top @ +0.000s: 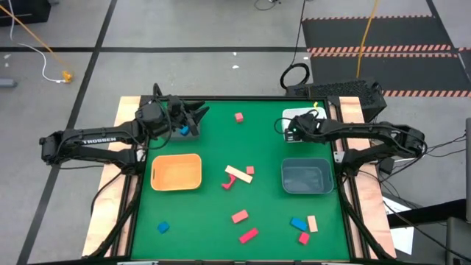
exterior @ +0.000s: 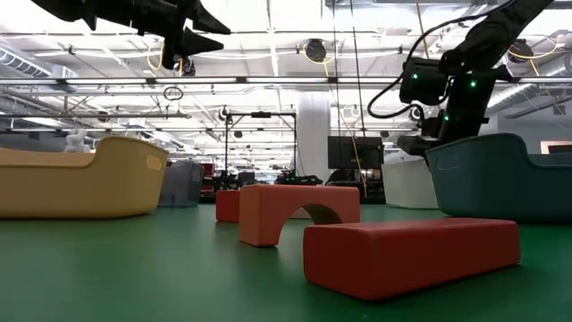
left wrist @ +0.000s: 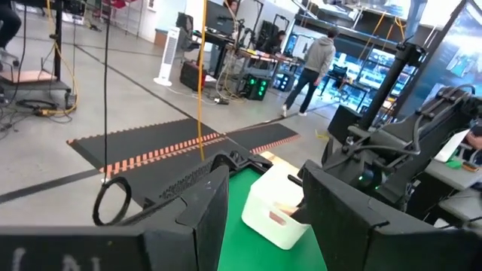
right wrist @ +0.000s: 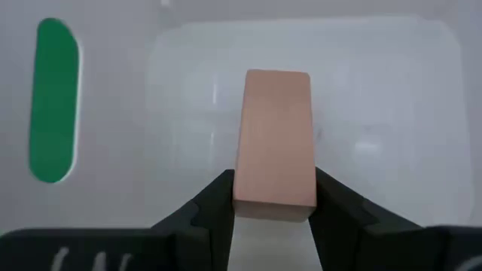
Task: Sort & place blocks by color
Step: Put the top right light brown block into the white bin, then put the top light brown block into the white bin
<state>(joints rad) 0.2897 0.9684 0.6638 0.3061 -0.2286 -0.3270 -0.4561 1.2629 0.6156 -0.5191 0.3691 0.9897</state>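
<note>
My right gripper (top: 293, 130) hangs over the white bin (top: 300, 116) at the table's far right and is shut on a pale tan bar block (right wrist: 275, 128). My left gripper (top: 196, 115) is raised near the far left, open and empty (left wrist: 263, 207), above a dark bin (top: 188, 129) where a blue piece shows. Loose on the green table lie a red cube (top: 239, 116), a tan bar (top: 238, 174) lying on a red arch (exterior: 299, 210), a red bar (exterior: 411, 250), and blue (top: 163, 227), red and tan pieces (top: 312, 223). My right gripper pinches the tan bar block at its end nearest the wrist (right wrist: 273, 197), one finger (right wrist: 218, 202) on each long side. The fingers point down from above and lie along the bar. The bar is lifted clear and hangs over the white bin's floor (right wrist: 376, 90).
An orange bin (top: 176, 171) sits left of centre and a grey-blue bin (top: 306, 177) right of centre. Several blocks are scattered between them and toward the near edge. A person walks in the room beyond (left wrist: 310, 64).
</note>
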